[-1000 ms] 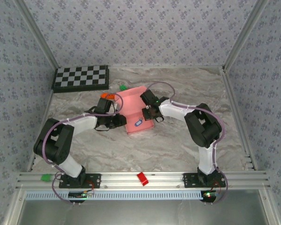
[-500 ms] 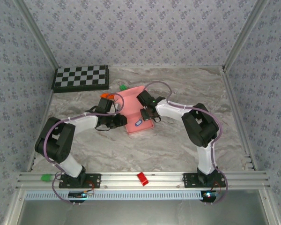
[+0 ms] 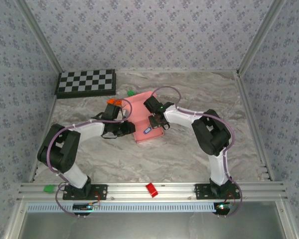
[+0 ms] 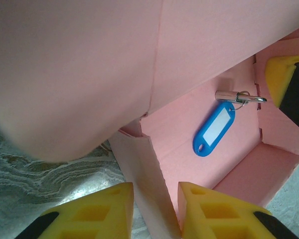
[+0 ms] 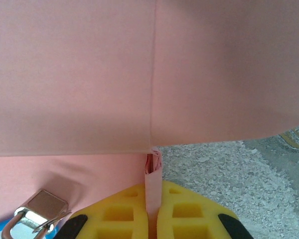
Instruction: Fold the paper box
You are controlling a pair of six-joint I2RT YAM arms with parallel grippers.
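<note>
Right gripper (image 5: 153,195) is pinching shut on a thin side wall of the paper box (image 5: 89,74), with the card standing edge-on between its yellow pads (image 5: 114,214). Across from it, the left gripper (image 4: 157,194) is sitting with its jaws partly apart and the opposite side flap running between them. Whether it is really clamping that flap I cannot tell.

Between the two, the box is lying near the middle of the marble-patterned table (image 3: 189,154). It is looking like a shallow salmon-pink tray, with low walls half raised and a big plain panel rising over it at the far side. A blue key tag (image 4: 214,128) is resting on its floor.

Card this thin is looking light and floppy to me. It should be creasing readily along its scored lines, but buckling or tearing if tugged, and it may be skating about on the smooth top. I'd be taking hold at the wall edges, close to the creases, with one arm pinning the box while the other is folding.
</note>
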